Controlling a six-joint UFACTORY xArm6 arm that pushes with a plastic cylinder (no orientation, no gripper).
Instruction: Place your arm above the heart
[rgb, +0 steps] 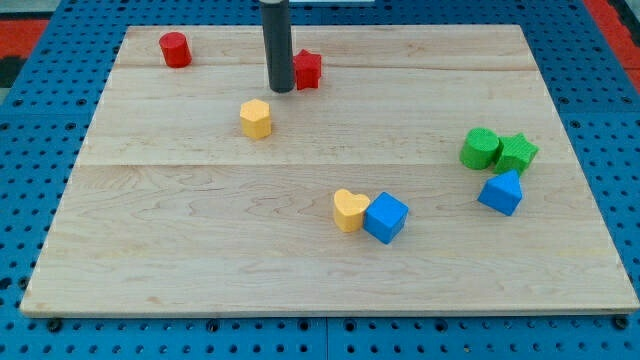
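The yellow heart (349, 210) lies on the wooden board (200, 230), below centre, touching a blue cube (386, 217) on its right. My tip (281, 88) is near the view's top, well up and to the left of the heart. It stands just left of a red star-like block (308, 69) and above a yellow hexagonal block (256, 118).
A red cylinder (175, 49) sits at the top left. At the right, a green cylinder (480, 148) and a green star (517, 152) touch, with a blue block (501, 192) just below them. Blue pegboard surrounds the board.
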